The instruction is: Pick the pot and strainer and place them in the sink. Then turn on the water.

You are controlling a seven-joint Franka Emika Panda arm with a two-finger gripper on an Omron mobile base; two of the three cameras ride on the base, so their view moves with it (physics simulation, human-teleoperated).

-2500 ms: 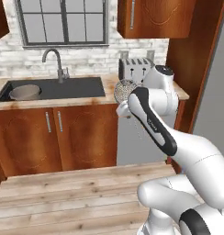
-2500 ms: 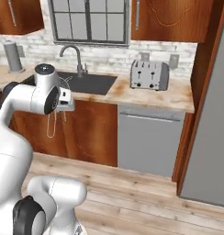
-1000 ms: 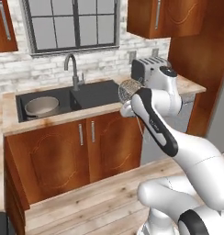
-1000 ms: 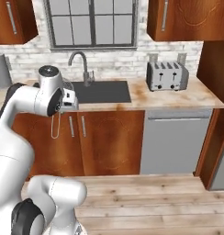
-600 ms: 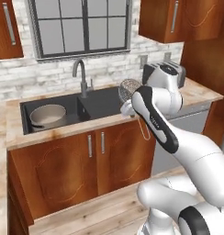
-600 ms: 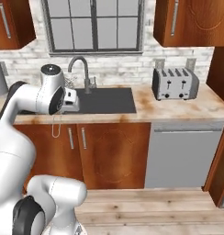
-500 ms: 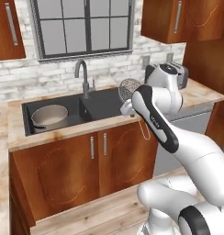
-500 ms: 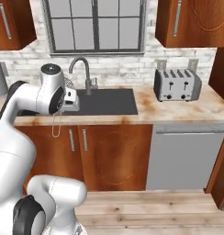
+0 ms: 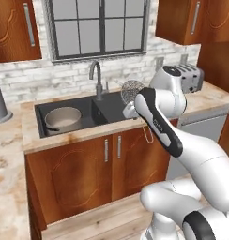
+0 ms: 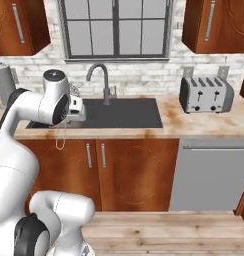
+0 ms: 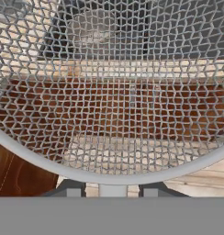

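Pot: you have it in the sink, left basin, well left of the jaws.
Strainer: gripper clamps its handle; mesh rises above the jaws, near the front edge.
Left for you: strainer into basin, then tap, no water running.

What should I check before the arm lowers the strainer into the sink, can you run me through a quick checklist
1. Pot already in the sink: ok, it sits in the left basin.
2. Strainer held by the pincer: ok, the rim sits at the fingertips in the hand view and the mesh is raised off the counter.
3. Strainer over a basin: cannot tell; it hangs near the sink's right front edge.
4. Right drainboard free for the strainer: ok, its dark surface is bare.
5. Tap clear of the strainer: ok, the spout stands apart, behind it.
6. Water off: ok, no stream runs from the spout.
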